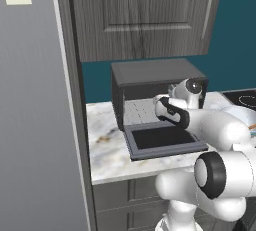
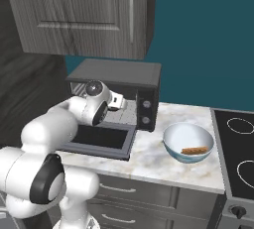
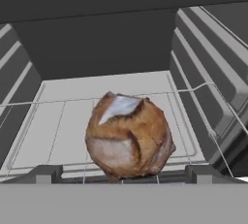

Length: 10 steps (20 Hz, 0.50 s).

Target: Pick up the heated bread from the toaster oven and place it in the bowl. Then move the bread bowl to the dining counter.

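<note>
Round brown bread (image 3: 128, 138) sat on the toaster oven's (image 2: 119, 82) wire rack (image 3: 191, 121), right ahead of my open jaws, not gripped. Oven door (image 2: 101, 140) was down. Bowl (image 2: 188, 143) on the countertop (image 2: 149, 158) right of the oven held a small orange-brown piece (image 2: 194, 150).

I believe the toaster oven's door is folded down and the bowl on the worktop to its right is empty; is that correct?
Not quite: the bowl is not empty. The right base view shows a small elongated orange-brown piece lying inside it. The rest holds: the toaster oven has its door folded down, and the bowl stands to its right.
</note>
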### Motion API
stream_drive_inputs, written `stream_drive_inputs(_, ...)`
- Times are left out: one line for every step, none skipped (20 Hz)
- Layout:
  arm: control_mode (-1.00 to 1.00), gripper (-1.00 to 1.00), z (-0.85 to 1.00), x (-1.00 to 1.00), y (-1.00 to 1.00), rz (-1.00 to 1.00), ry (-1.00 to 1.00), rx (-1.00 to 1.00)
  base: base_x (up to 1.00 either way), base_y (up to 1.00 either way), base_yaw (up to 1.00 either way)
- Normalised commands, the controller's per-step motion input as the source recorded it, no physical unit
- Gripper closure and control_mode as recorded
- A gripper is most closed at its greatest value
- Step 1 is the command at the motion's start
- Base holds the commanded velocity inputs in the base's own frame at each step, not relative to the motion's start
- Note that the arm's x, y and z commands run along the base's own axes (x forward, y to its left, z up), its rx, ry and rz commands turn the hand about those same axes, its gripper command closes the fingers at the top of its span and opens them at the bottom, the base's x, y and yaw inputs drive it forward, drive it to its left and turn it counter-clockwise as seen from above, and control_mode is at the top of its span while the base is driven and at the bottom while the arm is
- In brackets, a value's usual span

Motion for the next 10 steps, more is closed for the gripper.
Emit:
stream_drive_inputs(-1.00, -1.00, -0.18, 0.32, 0.00, 0.00, 0.00, -0.04, 0.00, 0.00, 0.00)
stream_drive_inputs(-1.00, -1.00, -0.19, 0.29, 0.00, 0.00, 0.00, -0.01, 0.00, 0.00, 0.00)
stream_drive_inputs(-1.00, -1.00, -0.21, 0.26, 0.00, 0.00, 0.00, -0.02, 0.00, 0.00, 0.00)
stream_drive_inputs(-1.00, -1.00, -0.22, 0.31, 0.00, 0.00, 0.00, -0.05, 0.00, 0.00, 0.00)
stream_drive_inputs(-1.00, -1.00, -0.19, 0.28, 0.00, 0.00, 0.00, -0.04, 0.00, 0.00, 0.00)
stream_drive_inputs(-1.00, -1.00, -0.19, 0.22, 0.00, 0.00, 0.00, -0.04, 0.00, 0.00, 0.00)
stream_drive_inputs(-1.00, -1.00, -0.22, 0.14, 0.00, 0.00, 0.00, -0.04, 0.00, 0.00, 0.00)
stream_drive_inputs(-1.00, -1.00, -0.28, 0.06, 0.00, 0.00, 0.00, -0.05, 0.00, 0.00, 0.00)
stream_drive_inputs(-1.00, -1.00, -0.30, 0.01, 0.00, 0.00, 0.00, -0.05, 0.00, 0.00, 0.00)
stream_drive_inputs(-1.00, -1.00, -0.30, 0.00, 0.00, 0.00, 0.00, -0.03, 0.00, 0.00, 0.00)
